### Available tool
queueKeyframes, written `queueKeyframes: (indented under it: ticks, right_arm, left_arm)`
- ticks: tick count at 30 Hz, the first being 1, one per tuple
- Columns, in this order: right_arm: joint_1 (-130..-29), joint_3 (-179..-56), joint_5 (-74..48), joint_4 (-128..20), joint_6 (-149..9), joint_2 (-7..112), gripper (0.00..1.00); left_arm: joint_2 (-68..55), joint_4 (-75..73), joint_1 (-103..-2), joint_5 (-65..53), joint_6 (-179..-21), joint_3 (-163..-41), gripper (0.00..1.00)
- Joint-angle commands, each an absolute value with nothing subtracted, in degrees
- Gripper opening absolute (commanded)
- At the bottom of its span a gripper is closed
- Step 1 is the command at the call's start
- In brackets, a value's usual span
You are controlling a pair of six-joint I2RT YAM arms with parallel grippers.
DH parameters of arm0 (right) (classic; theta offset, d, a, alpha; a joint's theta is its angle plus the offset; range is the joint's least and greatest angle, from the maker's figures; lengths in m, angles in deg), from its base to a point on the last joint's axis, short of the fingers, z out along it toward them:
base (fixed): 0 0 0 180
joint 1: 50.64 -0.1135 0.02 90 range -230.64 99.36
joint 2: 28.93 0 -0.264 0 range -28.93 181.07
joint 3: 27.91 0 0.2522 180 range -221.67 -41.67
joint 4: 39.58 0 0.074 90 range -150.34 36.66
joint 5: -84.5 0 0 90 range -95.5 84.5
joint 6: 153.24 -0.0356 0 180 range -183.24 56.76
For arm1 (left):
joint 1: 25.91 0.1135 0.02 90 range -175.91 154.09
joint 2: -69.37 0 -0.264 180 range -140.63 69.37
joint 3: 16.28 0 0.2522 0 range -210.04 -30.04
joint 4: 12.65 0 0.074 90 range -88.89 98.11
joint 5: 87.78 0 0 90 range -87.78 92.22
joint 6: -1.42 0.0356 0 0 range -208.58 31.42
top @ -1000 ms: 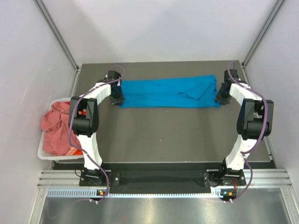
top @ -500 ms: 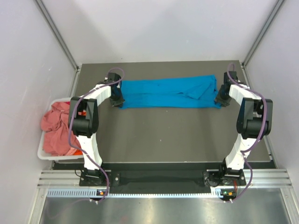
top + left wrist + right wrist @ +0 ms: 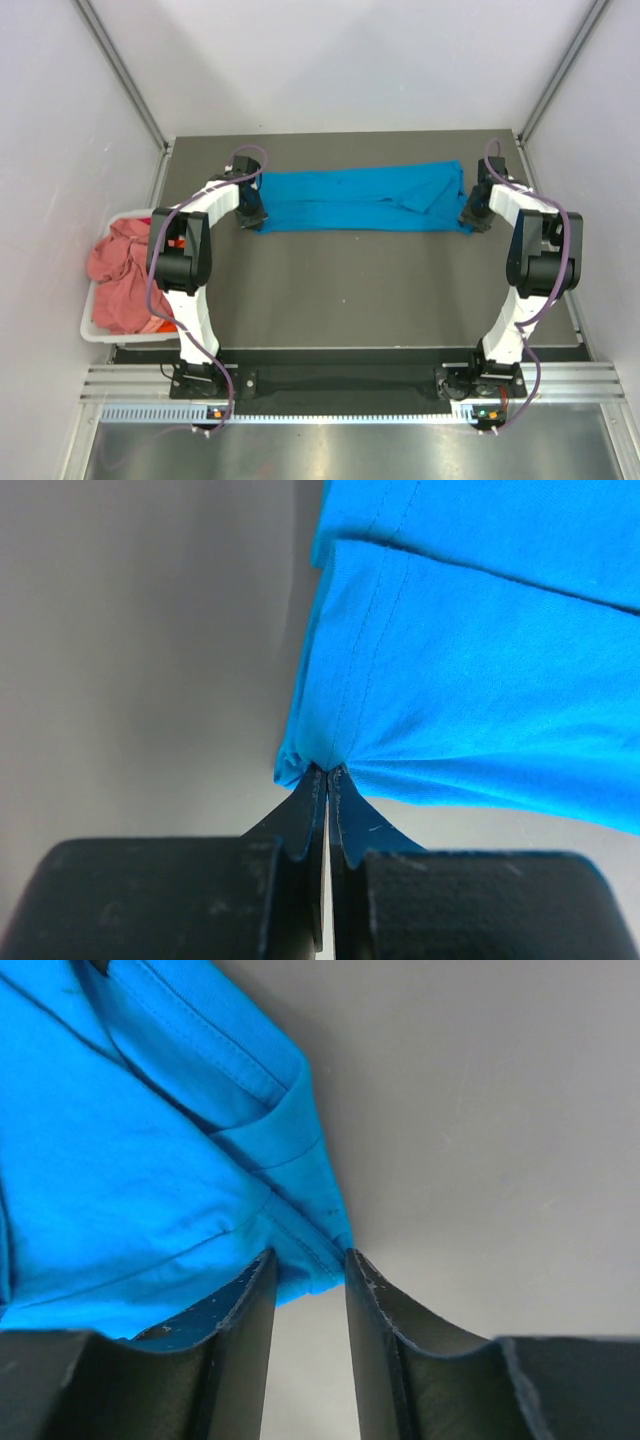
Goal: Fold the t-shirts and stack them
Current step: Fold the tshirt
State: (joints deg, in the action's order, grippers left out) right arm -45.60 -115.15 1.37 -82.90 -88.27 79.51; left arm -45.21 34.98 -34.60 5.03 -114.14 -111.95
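A turquoise-blue t-shirt (image 3: 360, 200) lies folded into a long band across the far half of the table. My left gripper (image 3: 252, 214) is at the band's left end. In the left wrist view this gripper (image 3: 327, 770) is shut, pinching the near left corner of the blue cloth (image 3: 480, 680). My right gripper (image 3: 472, 214) is at the band's right end. In the right wrist view it (image 3: 310, 1257) stands open. The hemmed corner of the shirt (image 3: 120, 1180) lies between its fingertips, unpinched. Salmon-pink t-shirts (image 3: 118, 270) are heaped in the basket, with an orange and red bit (image 3: 160, 324) under them.
A white slatted basket (image 3: 97, 333) stands off the table's left edge beside the left arm. Grey enclosure walls rise on the left, right and far sides. The near half of the dark table (image 3: 350, 290) lies between the two arms.
The right gripper's jaws have parted a little wider around the shirt's corner. Both wrists have shifted slightly. The blue shirt lies where it was.
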Motion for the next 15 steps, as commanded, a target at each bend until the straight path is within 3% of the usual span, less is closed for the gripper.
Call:
queueKeyframes:
  ticks: [1, 3, 5, 8, 15]
  right_arm:
    - [-45.19, -115.33, 3.81, -82.16, -86.62, 80.05, 0.34]
    - [-45.28, -115.76, 4.51, -82.43, -86.27, 81.27, 0.31]
    - [-45.28, -116.12, 5.65, -83.04, -85.82, 81.81, 0.22]
    - [-45.28, -115.94, 7.41, -83.92, -85.03, 80.68, 0.00]
    - [-45.28, -115.15, 11.54, -87.26, -84.15, 76.46, 0.00]
  left_arm:
    - [-44.53, 38.73, -34.35, 8.90, -113.81, -111.87, 0.00]
    - [-44.62, 39.16, -34.35, 9.25, -113.81, -112.22, 0.00]
    - [-44.62, 39.43, -34.35, 9.69, -113.90, -112.39, 0.00]
    - [-44.53, 40.22, -34.35, 10.74, -113.90, -112.48, 0.00]
    - [-43.75, 42.06, -34.35, 13.99, -113.46, -112.04, 0.00]
